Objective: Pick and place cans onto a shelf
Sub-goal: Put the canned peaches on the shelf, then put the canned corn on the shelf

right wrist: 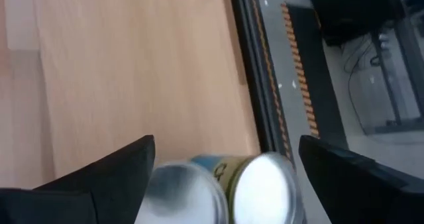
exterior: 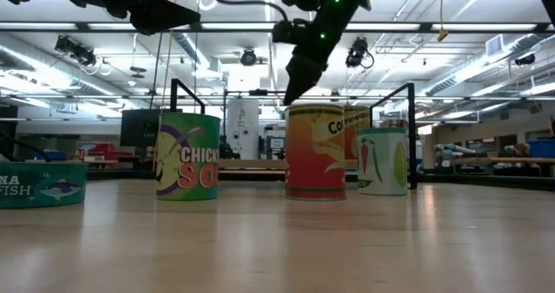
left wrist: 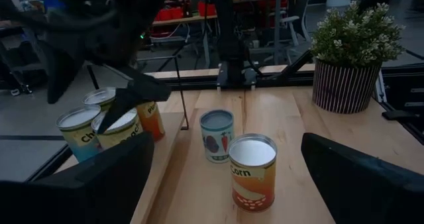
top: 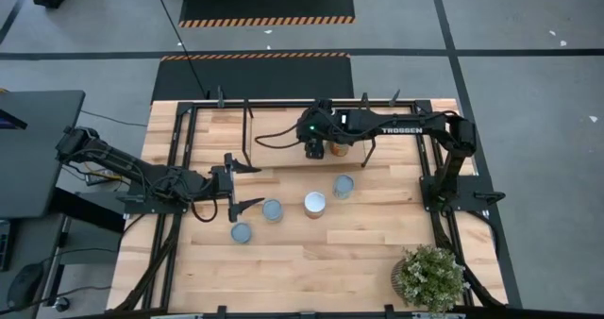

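The shelf (top: 212,135), a light-wood board in a black frame, stands at the table's far side. My right gripper (top: 316,151) hangs open over it. Two silver can tops (right wrist: 179,191) (right wrist: 265,184) show below and between its spread fingers, which touch neither. The left wrist view shows three cans (left wrist: 116,128) standing on the shelf under that gripper, and one orange can (top: 340,150) shows beside it from above. Several cans stand upright on the tabletop: (top: 344,187), (top: 314,203), (top: 273,209), (top: 241,233). My left gripper (top: 257,187) is open and empty, just left of them.
A potted plant (top: 429,277) stands at the table's near right corner. The shelf's black posts and rails (top: 247,121) rise around the board. Bare wood lies along the near side of the table (top: 311,272).
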Action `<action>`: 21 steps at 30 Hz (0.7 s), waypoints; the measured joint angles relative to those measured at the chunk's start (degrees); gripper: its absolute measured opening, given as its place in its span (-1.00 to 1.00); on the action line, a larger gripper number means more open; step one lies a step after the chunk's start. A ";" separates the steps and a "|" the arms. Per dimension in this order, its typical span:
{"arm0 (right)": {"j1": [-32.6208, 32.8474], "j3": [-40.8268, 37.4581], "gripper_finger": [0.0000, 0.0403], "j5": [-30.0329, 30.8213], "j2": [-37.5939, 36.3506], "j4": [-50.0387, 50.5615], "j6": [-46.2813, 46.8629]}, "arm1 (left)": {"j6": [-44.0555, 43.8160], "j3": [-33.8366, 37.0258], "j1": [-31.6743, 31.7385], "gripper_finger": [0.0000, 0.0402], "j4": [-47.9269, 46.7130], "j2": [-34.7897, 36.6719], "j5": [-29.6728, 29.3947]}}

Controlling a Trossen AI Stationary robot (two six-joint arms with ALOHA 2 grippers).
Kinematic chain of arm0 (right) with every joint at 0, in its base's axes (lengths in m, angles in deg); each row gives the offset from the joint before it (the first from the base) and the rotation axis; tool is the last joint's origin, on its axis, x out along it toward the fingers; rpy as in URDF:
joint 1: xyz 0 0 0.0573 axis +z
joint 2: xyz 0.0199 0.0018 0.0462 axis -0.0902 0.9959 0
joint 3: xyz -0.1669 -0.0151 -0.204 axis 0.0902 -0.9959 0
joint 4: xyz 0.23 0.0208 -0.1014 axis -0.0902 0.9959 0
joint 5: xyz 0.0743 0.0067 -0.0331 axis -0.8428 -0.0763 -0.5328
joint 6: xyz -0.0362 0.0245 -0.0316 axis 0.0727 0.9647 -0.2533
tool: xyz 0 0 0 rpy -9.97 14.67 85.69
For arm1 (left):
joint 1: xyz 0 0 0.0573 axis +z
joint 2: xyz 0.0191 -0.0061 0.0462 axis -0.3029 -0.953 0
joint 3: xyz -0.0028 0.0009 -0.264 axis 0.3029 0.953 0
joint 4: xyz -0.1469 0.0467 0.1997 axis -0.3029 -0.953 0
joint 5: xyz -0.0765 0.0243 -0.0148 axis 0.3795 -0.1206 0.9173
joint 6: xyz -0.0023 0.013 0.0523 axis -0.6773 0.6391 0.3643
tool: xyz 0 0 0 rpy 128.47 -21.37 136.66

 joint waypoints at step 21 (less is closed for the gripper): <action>8.62 3.76 0.86 -1.17 -0.22 4.85 7.93 | 0.03 0.00 0.00 0.94 -0.97 0.00 -0.01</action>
